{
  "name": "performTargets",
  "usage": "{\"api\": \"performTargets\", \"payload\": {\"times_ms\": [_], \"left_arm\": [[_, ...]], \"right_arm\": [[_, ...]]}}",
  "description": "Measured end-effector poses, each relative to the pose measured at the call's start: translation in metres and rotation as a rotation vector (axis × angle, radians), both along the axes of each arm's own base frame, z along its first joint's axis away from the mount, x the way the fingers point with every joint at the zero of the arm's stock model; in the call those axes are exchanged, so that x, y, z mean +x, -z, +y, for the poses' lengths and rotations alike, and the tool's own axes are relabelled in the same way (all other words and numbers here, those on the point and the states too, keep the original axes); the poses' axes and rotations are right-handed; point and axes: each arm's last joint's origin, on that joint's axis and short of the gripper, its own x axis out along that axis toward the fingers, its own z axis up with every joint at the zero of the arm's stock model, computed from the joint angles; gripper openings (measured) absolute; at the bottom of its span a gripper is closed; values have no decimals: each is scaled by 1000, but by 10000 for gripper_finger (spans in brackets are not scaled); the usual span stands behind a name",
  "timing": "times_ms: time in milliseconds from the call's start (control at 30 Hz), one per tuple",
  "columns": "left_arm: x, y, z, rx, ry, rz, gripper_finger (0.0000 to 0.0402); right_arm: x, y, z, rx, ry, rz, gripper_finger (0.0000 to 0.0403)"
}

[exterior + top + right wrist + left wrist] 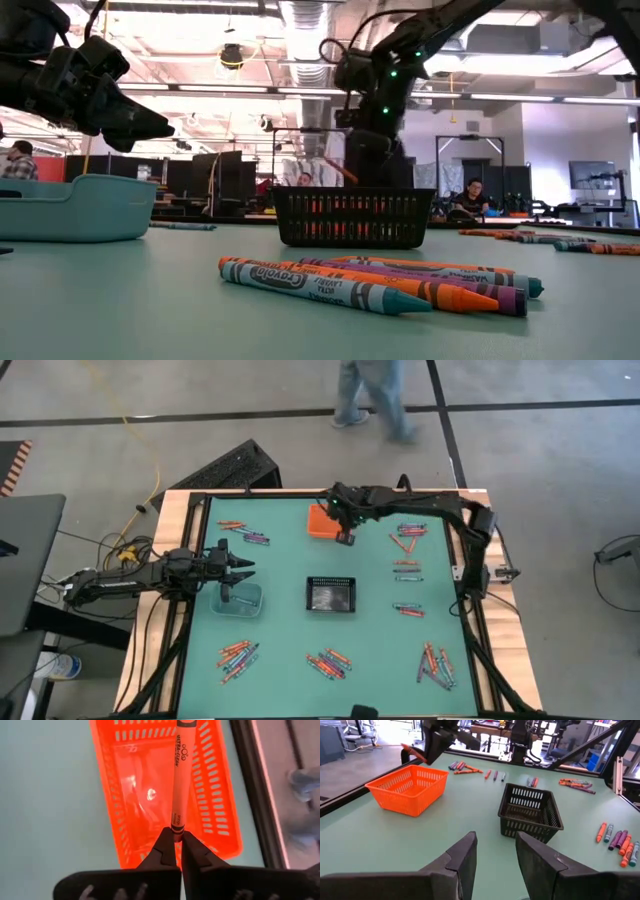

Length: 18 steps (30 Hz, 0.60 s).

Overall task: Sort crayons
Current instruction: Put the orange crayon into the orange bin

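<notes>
My right gripper (345,536) hovers over the orange bin (322,520) at the table's far middle, shut on an orange crayon (179,775). My left gripper (246,570) is open and empty, in the air above the clear bluish bin (240,600) at the left; its fingers (465,860) stand apart in the left wrist view. The black bin (332,594) stands at the table's middle. Loose crayons lie flat in groups on the green mat, at the far left (246,533), the right (406,568) and along the near side (330,661). My right gripper pinches the orange crayon by one end (176,829) between its two fingertips. The fingers point down toward the orange bin. The crayon sticks out sideways from the fingertips, across the way they point. It is lifted clear, over the bin's inside.
More crayon groups lie at the near left (237,654), near right (435,665) and far right (410,530). The table's wooden frame (175,560) borders the mat. A person (375,395) walks on the floor beyond the far edge. People sit in the room behind (472,195).
</notes>
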Motion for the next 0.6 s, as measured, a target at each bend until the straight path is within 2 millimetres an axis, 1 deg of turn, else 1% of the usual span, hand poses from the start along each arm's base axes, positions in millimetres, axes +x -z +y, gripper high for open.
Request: {"api": "performTargets", "payload": {"times_ms": [167,300,433,600], "left_arm": [[0,0,0,0,0,0,125],[0,0,0,0,0,0,125],[0,0,0,0,0,0,125],[0,0,0,0,0,0,125]], "right_arm": [[11,1,-4,25,-23,20,25],[12,-2,-5,11,-17,1,48],[9,-9,-6,-3,28,-11,71],[4,-14,-3,-1,31,14,97]]}}
